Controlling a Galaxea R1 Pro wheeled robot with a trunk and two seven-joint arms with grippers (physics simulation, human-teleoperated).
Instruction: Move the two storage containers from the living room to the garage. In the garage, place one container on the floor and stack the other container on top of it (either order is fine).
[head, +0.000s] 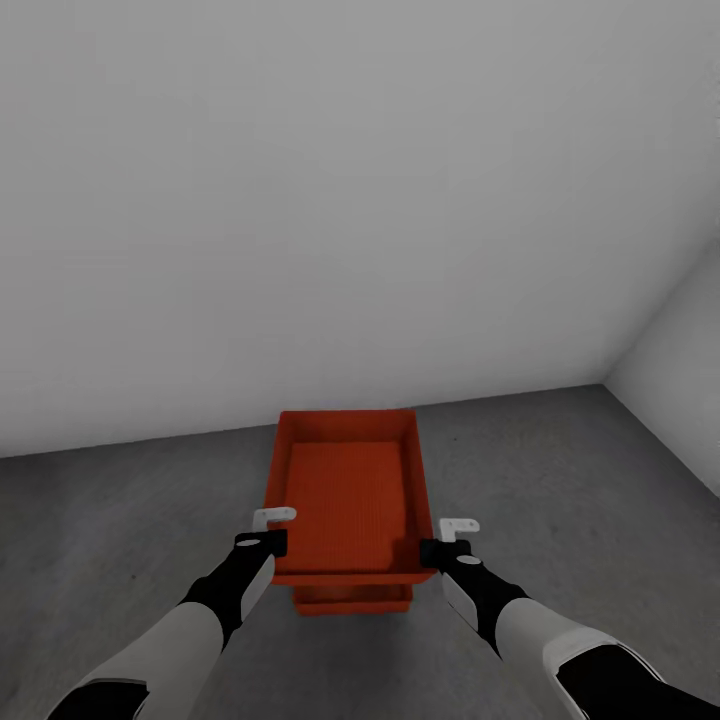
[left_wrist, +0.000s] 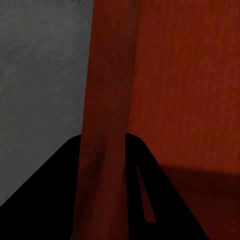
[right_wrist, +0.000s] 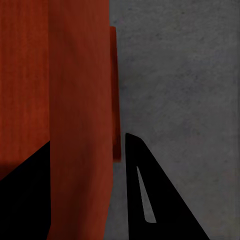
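On grey floor (head: 560, 480), 1 container, another held above it, both tools gripping.

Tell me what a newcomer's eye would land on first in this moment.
The red-orange upper container, held at its near corners by the left gripper and right gripper, each straddling a side wall. Just beneath it, a second container peeks out on the grey concrete floor, near a bare white wall.

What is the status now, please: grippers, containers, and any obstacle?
Left gripper and right gripper each clamp a side wall of the upper container. Lower container beneath, on garage floor. No obstacle seen.
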